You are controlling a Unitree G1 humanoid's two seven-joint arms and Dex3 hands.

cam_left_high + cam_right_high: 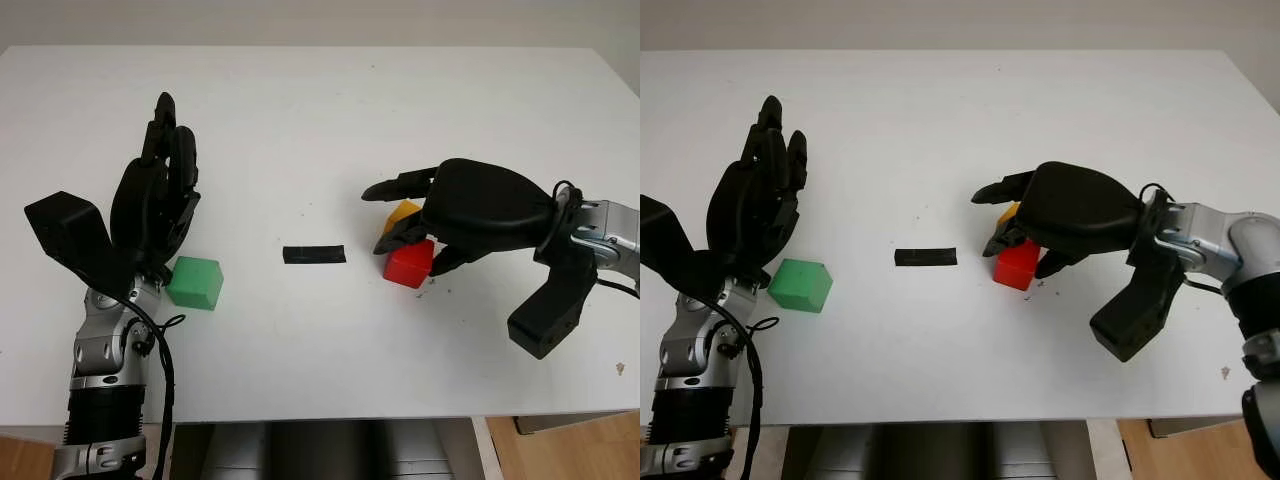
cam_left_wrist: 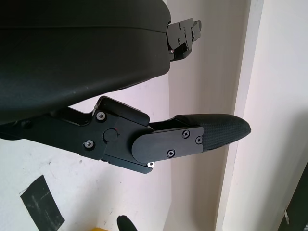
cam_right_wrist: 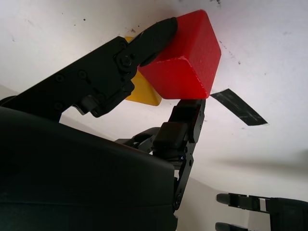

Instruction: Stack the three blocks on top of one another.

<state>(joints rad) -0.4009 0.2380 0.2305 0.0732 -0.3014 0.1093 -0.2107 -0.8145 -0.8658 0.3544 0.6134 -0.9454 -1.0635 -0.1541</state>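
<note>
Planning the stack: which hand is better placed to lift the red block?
Right. The right hand already has fingers on the red block beside the yellow block; the left hand is open by the green block.

Both hands, the left hand (image 1: 155, 205) and the right hand (image 1: 470, 215), have smooth black shells and black fingers with small silver screws. The forearms are silver metal. Thin black cables loop by each wrist.

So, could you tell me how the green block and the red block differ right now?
The green block sits free beside the open left hand; the red block is pinched by the right hand. Green stands alone; red touches the yellow block. Both are on the table.
</note>
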